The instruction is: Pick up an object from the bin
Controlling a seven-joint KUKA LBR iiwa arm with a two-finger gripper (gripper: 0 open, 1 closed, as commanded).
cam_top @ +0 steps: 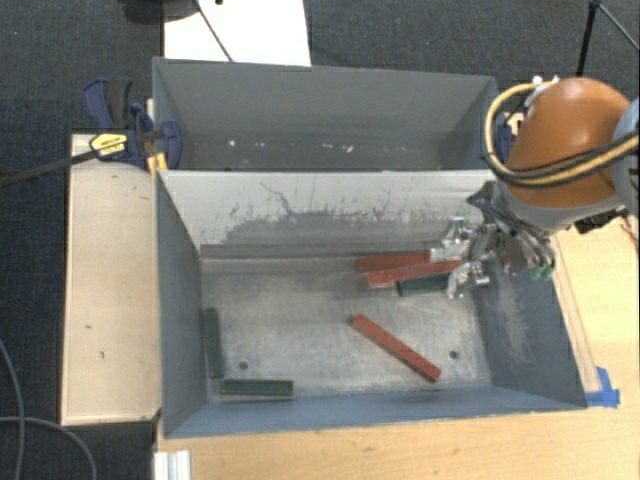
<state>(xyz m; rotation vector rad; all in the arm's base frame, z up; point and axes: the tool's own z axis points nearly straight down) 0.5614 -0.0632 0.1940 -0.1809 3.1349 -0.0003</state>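
Grey bin floor (300,338) near back wall, end effector (460,261) open astride right end of red bars (400,268)

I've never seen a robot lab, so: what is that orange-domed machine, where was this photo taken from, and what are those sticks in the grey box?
One camera looks down into a grey metal bin. The orange-capped machine is a robot arm reaching in from the right; its gripper, its hand, sits at the end of a pair of red bars and a dark green bar by the far wall. Whether it grips any, I cannot tell. Another red bar lies mid-floor; two dark green bars lie at the left.
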